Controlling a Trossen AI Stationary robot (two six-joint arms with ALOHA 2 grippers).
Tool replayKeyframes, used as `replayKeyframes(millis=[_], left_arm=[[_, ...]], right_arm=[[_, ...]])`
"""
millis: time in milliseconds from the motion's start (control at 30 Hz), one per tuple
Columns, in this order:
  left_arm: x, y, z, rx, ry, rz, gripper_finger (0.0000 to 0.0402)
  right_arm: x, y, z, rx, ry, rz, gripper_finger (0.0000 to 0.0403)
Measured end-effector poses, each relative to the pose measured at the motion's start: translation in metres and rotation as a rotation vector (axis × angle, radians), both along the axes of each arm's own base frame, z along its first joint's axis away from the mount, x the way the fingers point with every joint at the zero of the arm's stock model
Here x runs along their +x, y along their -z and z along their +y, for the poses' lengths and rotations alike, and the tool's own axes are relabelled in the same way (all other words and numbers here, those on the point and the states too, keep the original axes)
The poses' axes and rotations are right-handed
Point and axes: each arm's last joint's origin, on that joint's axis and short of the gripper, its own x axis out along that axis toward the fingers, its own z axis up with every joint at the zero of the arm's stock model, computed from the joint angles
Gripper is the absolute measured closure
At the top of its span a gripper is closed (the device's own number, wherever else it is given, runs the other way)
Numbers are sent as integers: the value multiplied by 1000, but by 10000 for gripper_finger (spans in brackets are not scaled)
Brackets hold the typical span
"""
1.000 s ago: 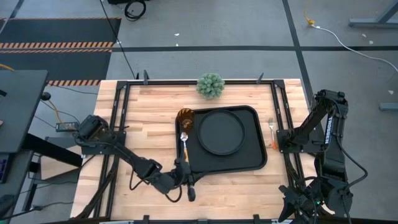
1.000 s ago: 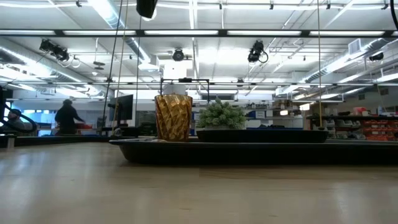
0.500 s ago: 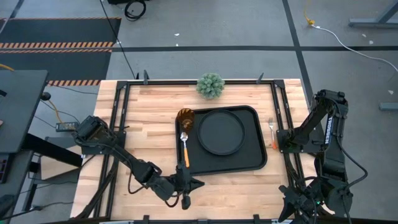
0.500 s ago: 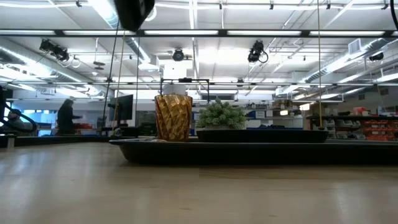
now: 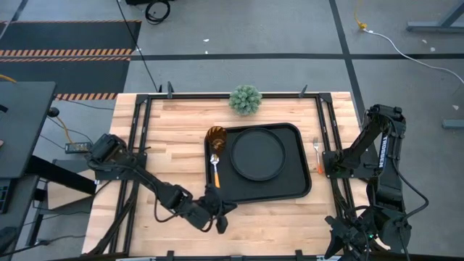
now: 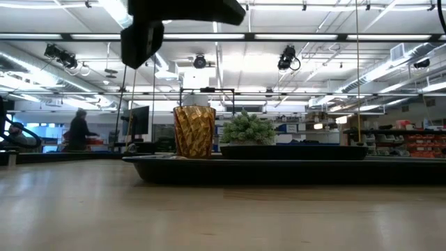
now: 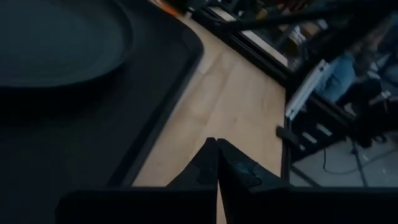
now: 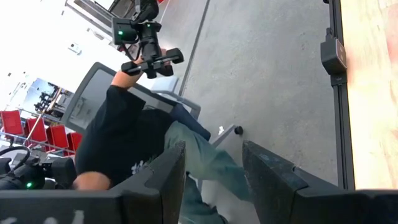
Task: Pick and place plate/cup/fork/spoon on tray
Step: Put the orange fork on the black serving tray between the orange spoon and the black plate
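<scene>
The black tray (image 5: 297, 185) lies mid-table with the round black plate (image 5: 257, 154) resting flat in it. At the tray's far left corner the amber cup (image 5: 217, 136) stands upright, also seen as cup (image 6: 194, 131). The spoon (image 5: 214, 170) lies along the tray's left edge. To the right of the tray, the fork (image 5: 317, 155) lies on the table. My left gripper (image 5: 224, 215) hovers shut above the table by the tray's near left corner, holding nothing (image 7: 216, 163). My right gripper (image 8: 211, 155) is open and holds nothing at the table's right edge.
A small green plant (image 5: 246, 99) stands at the table's far edge. Black frame rails run along the table's left and right sides. A person with a camera (image 8: 134, 124) is on the floor to the right of the table. Bare wood lies left of and in front of the tray.
My left gripper has rolled and tipped by the tray's near left corner and sunk a little. More of it now hangs into the top of the low view. It has stayed shut.
</scene>
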Motion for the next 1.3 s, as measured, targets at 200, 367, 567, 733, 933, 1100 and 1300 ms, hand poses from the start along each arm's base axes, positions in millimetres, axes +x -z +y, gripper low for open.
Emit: replayKeyframes(millis=[200, 367, 567, 733, 933, 1100, 1300], left_arm=[[8, 0, 14, -25, -60, -6, 395], [14, 0, 26, -87, -134, -19, 395], [17, -1, 33, -39, -184, -30, 395], [18, -1, 37, 69, -192, -22, 395], [18, 1, 33, 90, -34, 32, 395], [14, 10, 31, 203, 177, 162, 395], [10, 15, 30, 265, 237, 228, 395]], right_arm=[[0, 0, 0, 0, 0, 0, 239], [0, 0, 0, 0, 0, 0, 239], [0, 0, 0, 0, 0, 0, 239], [0, 0, 0, 0, 0, 0, 239], [0, 0, 0, 0, 0, 0, 239], [0, 0, 0, 0, 0, 0, 239], [0, 0, 0, 0, 0, 0, 239]])
